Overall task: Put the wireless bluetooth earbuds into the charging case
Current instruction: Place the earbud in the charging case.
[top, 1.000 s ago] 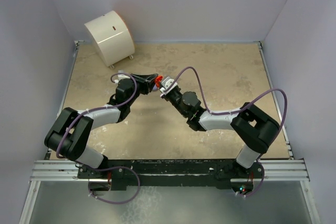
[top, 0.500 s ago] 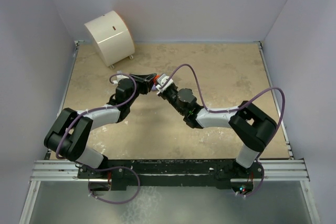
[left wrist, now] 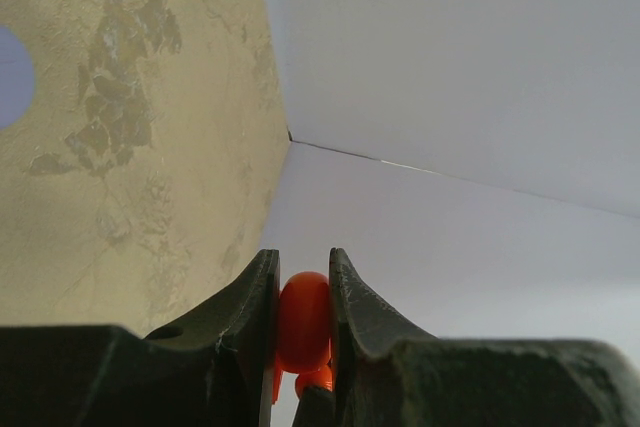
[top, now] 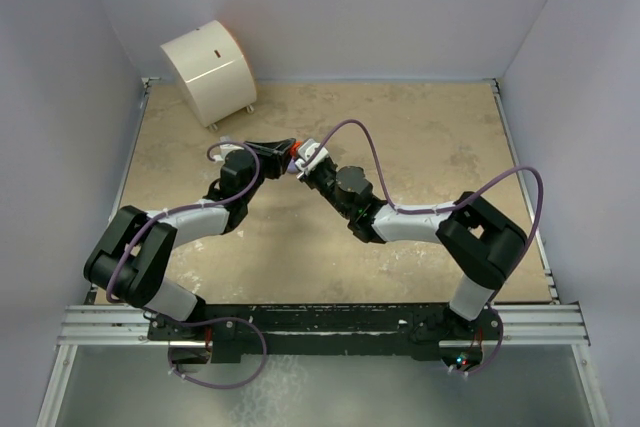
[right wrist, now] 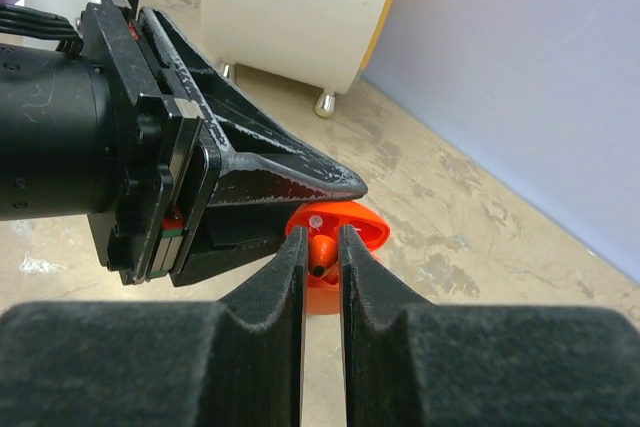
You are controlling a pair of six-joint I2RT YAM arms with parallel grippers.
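A red-orange charging case (left wrist: 303, 319) is clamped edge-on in my left gripper (left wrist: 302, 259), which is shut on it above the table. In the right wrist view its open lid (right wrist: 352, 221) shows just under the left gripper's fingers (right wrist: 270, 175). My right gripper (right wrist: 321, 237) is shut on a red-orange earbud (right wrist: 320, 253), whose tip sits at the case's opening. In the top view the left gripper (top: 288, 150) and right gripper (top: 303, 160) meet tip to tip over the middle of the table, with a spot of the orange case (top: 293, 153) between them. No other earbuds show.
A large white cylinder (top: 208, 69) on small feet stands at the back left corner, also in the right wrist view (right wrist: 300, 7). A lilac round disc (left wrist: 12, 77) lies on the beige table (top: 430, 137). Pale walls enclose three sides.
My right gripper has moved left with the earbud until it meets the case in the left gripper. The left arm has barely moved.
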